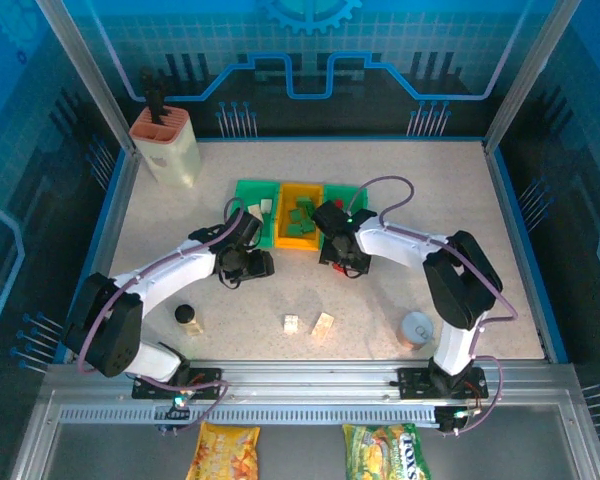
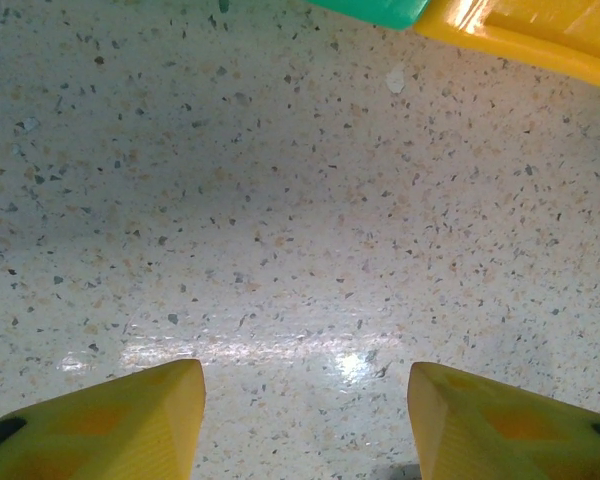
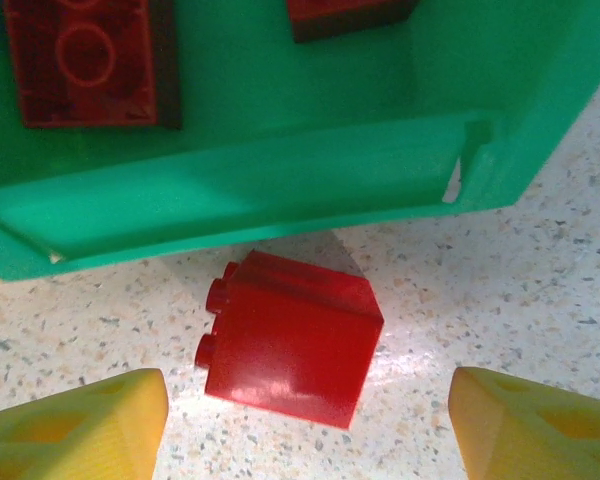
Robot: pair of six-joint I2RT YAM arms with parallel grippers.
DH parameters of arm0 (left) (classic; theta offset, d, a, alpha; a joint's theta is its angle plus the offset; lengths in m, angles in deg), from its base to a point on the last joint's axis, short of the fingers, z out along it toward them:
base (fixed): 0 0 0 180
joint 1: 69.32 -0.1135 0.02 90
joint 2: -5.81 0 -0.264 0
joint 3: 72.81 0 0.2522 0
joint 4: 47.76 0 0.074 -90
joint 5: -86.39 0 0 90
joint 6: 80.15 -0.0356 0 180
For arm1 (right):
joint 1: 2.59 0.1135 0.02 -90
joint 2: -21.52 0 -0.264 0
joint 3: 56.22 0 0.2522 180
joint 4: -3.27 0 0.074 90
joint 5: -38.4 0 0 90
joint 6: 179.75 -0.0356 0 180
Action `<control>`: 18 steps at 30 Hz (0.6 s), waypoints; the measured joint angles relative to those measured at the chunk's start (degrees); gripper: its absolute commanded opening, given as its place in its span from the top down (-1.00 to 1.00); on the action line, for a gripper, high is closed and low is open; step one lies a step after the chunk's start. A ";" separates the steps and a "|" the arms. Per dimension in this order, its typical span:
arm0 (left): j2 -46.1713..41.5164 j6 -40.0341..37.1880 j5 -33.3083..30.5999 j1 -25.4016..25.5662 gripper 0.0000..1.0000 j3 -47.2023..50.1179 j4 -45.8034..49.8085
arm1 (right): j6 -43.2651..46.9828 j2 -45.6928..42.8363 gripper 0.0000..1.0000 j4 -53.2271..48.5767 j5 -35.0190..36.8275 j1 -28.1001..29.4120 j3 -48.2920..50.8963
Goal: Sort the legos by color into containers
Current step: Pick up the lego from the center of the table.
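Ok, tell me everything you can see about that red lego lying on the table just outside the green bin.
The red lego is a small, glossy plastic brick, lying on its side with two round studs pointing left in the right wrist view. It rests on the speckled table, just outside the near wall of the green bin; whether its upper corner touches that wall is unclear. It sits between the open fingers of the right gripper, which do not touch it.
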 measured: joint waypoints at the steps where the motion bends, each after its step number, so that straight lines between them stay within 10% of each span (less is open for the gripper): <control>1: 0.00 0.00 0.02 0.00 -0.14 0.02 0.00 | -0.20 0.68 -0.49 0.39 -0.02 0.00 -0.02; 18: 0.00 0.00 0.02 0.00 -0.14 0.02 -0.17 | -0.15 5.70 -0.05 3.58 -0.02 0.00 -0.66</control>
